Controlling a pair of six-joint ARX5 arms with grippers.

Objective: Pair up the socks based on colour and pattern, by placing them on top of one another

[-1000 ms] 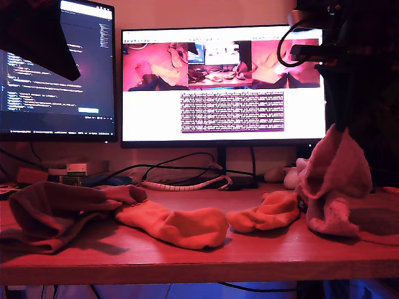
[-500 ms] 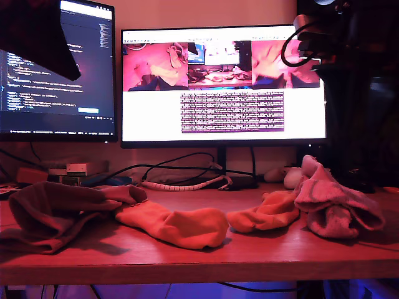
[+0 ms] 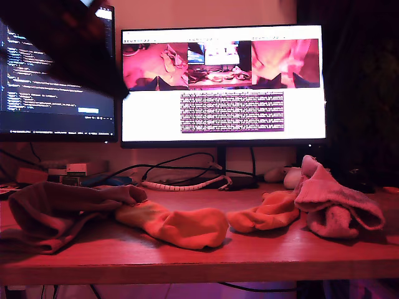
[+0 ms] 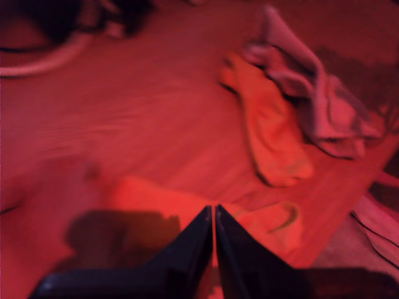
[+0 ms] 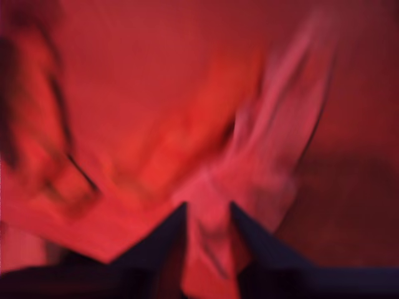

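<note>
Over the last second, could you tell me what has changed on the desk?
The pink sock pile, hanging lifted at the exterior view's right a second ago, now lies slumped on the desk; the arm there has left that view. The two orange socks and maroon socks have not moved.

Fuzzy cloth pink socks; matt wooden desk; glossy monitor.

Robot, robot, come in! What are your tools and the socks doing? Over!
First tool shut, empty, above an orange sock. Second tool open over the pink socks. Orange socks unpaired; nothing in the way.
</note>
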